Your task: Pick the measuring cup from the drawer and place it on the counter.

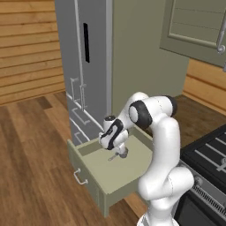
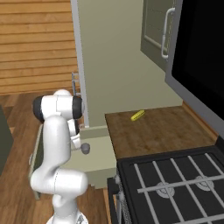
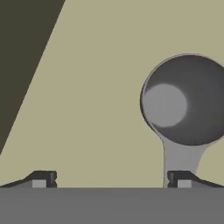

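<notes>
The counter, the dark wood top where the cup should end up, runs beside the stove with a banana lying on it. The drawer is pulled out so the arm can reach down into it. The gripper hangs low inside with its jaws wide apart, holding nothing. The measuring cup lies on the drawer floor, its handle running down by one fingertip, not yet between the two

bare drawer floor beside measuring cup
</notes>
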Controlling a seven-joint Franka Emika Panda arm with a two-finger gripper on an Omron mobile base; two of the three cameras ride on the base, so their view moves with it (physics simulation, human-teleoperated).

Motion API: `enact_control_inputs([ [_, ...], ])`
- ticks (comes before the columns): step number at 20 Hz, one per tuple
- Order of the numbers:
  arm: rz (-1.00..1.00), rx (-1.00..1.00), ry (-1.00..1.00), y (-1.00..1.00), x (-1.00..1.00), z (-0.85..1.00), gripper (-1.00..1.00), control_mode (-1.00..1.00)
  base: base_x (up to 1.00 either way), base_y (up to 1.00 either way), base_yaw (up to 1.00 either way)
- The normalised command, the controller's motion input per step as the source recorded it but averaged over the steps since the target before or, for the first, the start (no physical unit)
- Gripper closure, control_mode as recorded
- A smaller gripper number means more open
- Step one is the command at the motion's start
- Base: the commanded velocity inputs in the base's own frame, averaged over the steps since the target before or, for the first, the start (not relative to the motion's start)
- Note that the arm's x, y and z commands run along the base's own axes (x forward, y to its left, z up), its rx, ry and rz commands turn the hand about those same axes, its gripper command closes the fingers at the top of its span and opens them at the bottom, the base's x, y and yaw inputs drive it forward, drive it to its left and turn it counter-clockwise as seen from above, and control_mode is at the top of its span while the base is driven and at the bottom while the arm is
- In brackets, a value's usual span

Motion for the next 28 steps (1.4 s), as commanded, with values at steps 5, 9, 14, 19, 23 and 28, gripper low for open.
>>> enact_control_inputs([
  [5, -0.1, 0.0, 0.04, -0.25, -0.06, -0.25, -1.0, -1.0, 0.0, 0.0, 0.0],
  [9, -0.11, 0.0, 0.03, -0.29, -0.05, -0.04, -1.0, -1.0, 0.0, 0.0, 0.0],
  [14, -0.03, -0.01, -0.08, -0.04, -0.06, 0.56, -1.0, -1.0, 0.0, 0.0, 0.0],
  [19, 0.0, 0.0, 0.0, -0.27, -0.31, 0.27, -1.0, -1.0, 0.0, 0.0, 0.0],
  [23, 0.0, 0.0, 0.07, -0.49, -0.46, -0.05, -1.0, -1.0, 0.0, 0.0, 0.0],
  [28, 0.0, 0.0, 0.02, -0.1, 0.13, -0.11, -1.0, -1.0, 0.0, 0.0, 0.0],
])
